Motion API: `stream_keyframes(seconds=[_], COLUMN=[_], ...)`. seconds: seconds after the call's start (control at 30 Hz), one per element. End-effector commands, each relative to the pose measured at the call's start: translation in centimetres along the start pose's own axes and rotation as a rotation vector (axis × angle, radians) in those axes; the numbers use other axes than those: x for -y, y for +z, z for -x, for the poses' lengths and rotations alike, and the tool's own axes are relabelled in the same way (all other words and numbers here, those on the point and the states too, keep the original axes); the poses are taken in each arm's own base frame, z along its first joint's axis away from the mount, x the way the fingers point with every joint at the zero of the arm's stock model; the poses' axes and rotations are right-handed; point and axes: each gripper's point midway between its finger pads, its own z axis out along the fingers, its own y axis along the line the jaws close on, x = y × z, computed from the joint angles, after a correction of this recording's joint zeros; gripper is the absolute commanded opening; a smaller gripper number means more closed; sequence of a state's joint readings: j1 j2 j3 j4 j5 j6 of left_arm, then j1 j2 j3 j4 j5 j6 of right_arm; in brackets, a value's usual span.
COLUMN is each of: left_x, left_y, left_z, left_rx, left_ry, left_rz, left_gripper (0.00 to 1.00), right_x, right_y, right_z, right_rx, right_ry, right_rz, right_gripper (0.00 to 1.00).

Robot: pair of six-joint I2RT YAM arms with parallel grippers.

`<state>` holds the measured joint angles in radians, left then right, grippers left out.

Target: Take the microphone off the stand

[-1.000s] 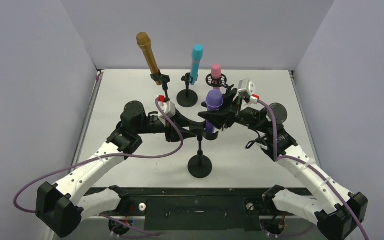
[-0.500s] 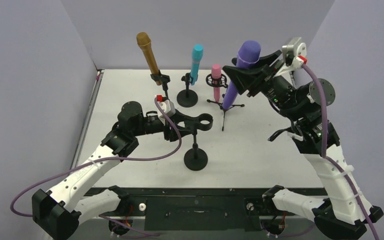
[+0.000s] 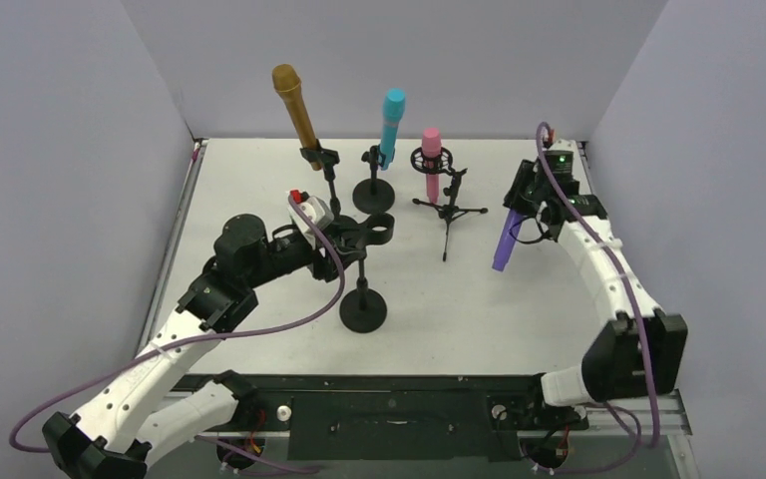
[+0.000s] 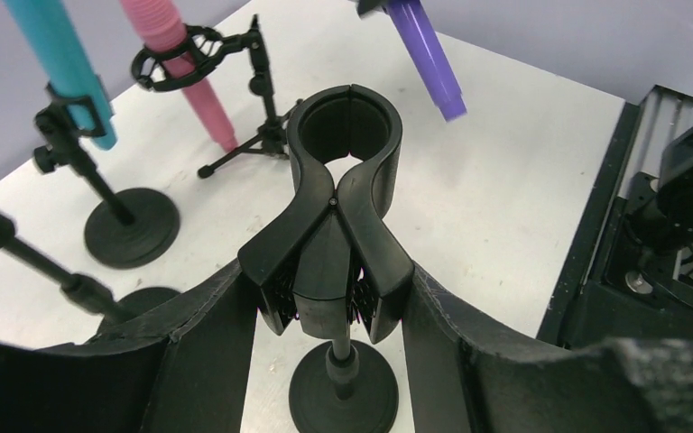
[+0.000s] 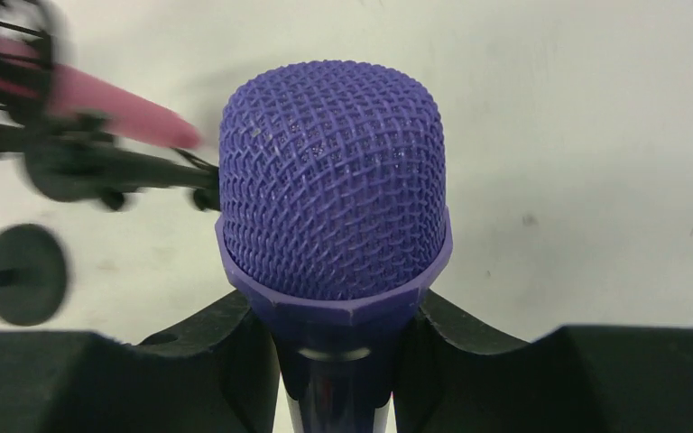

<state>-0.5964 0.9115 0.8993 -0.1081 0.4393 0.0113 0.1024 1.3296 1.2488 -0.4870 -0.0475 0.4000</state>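
**Change noted.** One second ago the purple microphone (image 3: 506, 244) sat in the clip (image 3: 379, 228) of the near microphone stand (image 3: 362, 284), with both arms at mid-surface. Half a second ago it was raised high, clear of the clip. It now hangs at the far right side of the surface (image 3: 259, 180), well apart from the stand, tail down and slightly tilted. Whether the tail touches the surface cannot be told; it appears to be just clear.

**Right gripper** (image 3: 522, 200). Closed on the microphone just below its mesh head; the right wrist view shows a finger pressed on each side of the collar.

**Left gripper** (image 3: 344, 244). Closed around the neck beneath the clip, holding the stand upright. Over the same second the stand's base has shifted left and slightly away from the arms. The left wrist view confirms that the clip ring is empty.

**Other items.** The gold microphone (image 3: 294, 100), teal microphone (image 3: 392, 118) and pink microphone (image 3: 431, 150) stand in their own holders along the far edge, unchanged.

**Assessment.** The separation the task demands is achieved. In my judgement what is left is to lay the microphone down and let go. The tail-first approach risks it toppling or rolling on release. The left gripper should then release the stand without tipping it.
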Motion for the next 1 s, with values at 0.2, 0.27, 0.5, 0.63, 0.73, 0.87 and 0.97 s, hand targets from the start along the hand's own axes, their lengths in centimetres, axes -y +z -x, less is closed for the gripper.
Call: stream_keyframes(seconds=[0.2, 0.27, 0.5, 0.63, 0.73, 0.87, 0.97], left_x=[-2.9, -3.0, -2.0, -1.5, -1.3, -1.2, -1.1], left_y=[-4.2, -4.4, -4.4, -4.1, -3.9, -3.4, -3.3], left_z=[2.9, 2.7, 3.5, 4.0, 4.0, 4.2, 4.3], left_rx=[0.081, 0.088, 0.183, 0.206, 0.202, 0.209, 0.215], left_ry=[0.021, 0.023, -0.039, -0.042, -0.044, -0.043, -0.043], left_rz=[0.246, 0.258, 0.216, 0.184, 0.170, 0.153, 0.143], left_gripper=[0.00, 0.00, 0.00, 0.00, 0.00, 0.00, 0.00], right_x=[6.7, 7.6, 9.5, 10.0, 10.0, 10.3, 10.3], right_y=[9.6, 10.6, 14.1, 15.1, 15.4, 15.4, 15.1], right_z=[-6.6, -7.5, -11.1, -12.0, -12.4, -12.8, -12.8], right_rx=[-0.216, -0.244, -0.348, -0.363, -0.368, -0.379, -0.374], right_ry=[0.067, 0.055, 0.028, 0.024, 0.028, 0.031, 0.029], right_rz=[-0.307, -0.343, -0.419, -0.434, -0.434, -0.445, -0.450], right_gripper=[0.00, 0.00, 0.00, 0.14, 0.22, 0.34, 0.46])
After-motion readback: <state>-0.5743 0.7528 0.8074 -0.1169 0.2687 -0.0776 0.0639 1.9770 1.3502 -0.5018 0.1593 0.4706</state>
